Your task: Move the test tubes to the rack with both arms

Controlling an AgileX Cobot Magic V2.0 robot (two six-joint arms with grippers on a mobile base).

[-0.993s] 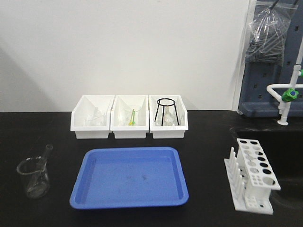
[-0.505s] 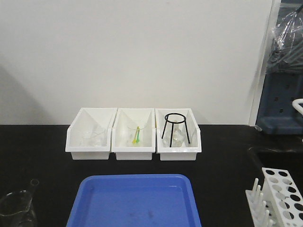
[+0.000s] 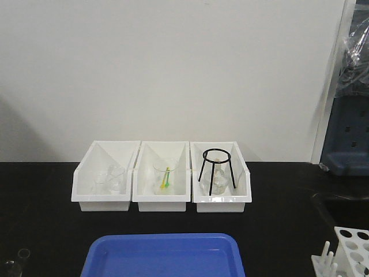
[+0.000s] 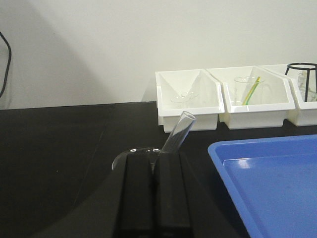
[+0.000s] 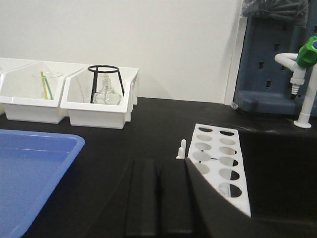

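A slim clear test tube (image 4: 179, 130) leans in the clear beaker (image 4: 130, 151), just beyond my left gripper (image 4: 154, 157). That gripper's black fingers lie together and hold nothing. In the front view only the tube's rim (image 3: 23, 253) shows, at the bottom left edge. The white rack (image 5: 218, 161), with rows of round holes and white pegs, stands just right of my right gripper (image 5: 158, 164), which is shut and empty. The rack's visible holes look empty. Its top corner shows in the front view (image 3: 350, 248). No arm shows in the front view.
A blue tray (image 3: 164, 257) lies in the middle front, between beaker and rack; it also shows in both wrist views. Three white open-fronted bins (image 3: 161, 196) stand at the back holding glassware, green-yellow sticks and a black wire tripod (image 3: 217, 170). A tap with a green knob (image 5: 306, 59) is at the far right.
In the front view the whole scene has slid down and grown larger. The tray, beaker and rack are now cut off at the bottom edge. No object on the table has moved.
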